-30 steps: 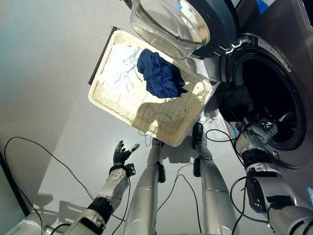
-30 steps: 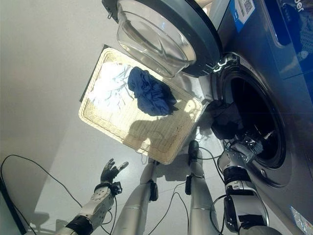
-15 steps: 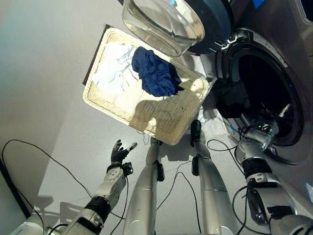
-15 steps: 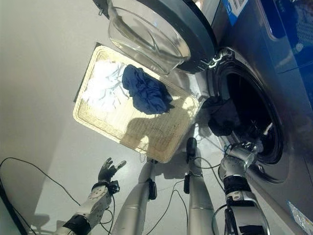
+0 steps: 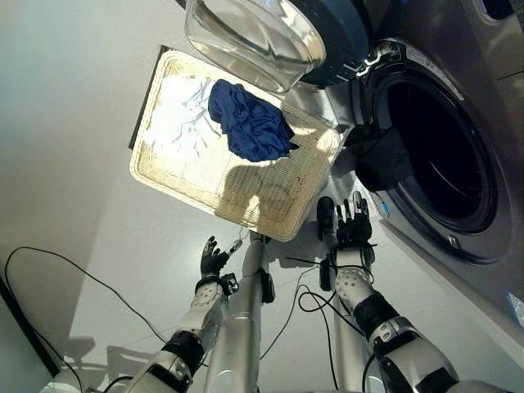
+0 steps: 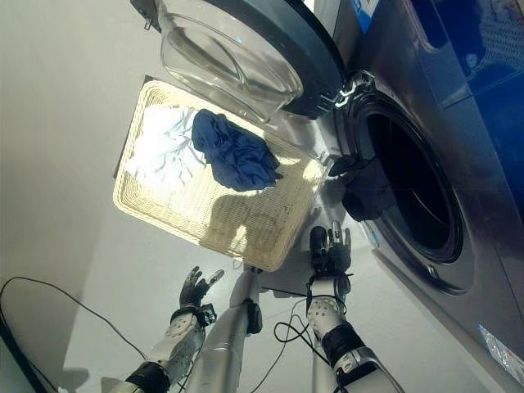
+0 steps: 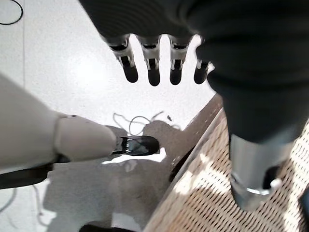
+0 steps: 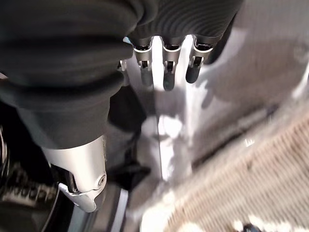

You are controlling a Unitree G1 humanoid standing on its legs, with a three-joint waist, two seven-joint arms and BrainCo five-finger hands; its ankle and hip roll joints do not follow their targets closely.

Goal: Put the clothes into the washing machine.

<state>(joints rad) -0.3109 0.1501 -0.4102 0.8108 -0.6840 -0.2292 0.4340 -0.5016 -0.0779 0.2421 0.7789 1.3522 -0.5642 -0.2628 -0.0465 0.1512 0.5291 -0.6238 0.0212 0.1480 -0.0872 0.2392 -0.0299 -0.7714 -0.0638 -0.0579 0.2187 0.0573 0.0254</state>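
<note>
We hold our left hand point(image 5: 214, 260) and right hand point(image 5: 353, 226) open and empty near the wicker basket point(image 5: 205, 176), where the blue clothes point(image 5: 248, 123) and white clothes point(image 5: 178, 115) lie, while a dark cloth point(image 5: 378, 160) hangs from the washing machine point(image 5: 458, 123) opening.

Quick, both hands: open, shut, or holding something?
Left hand: open, fingers relaxed, holding nothing.
Right hand: open, fingers straight, holding nothing.

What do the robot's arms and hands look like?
Both arms are shiny silver-grey tubes with black bands. The left hand and the right hand each wear a dark ribbed cover over the back and wrist. Their fingers are silver with dark rounded tips, lined up in a row, with a thick silver thumb apart.
</note>
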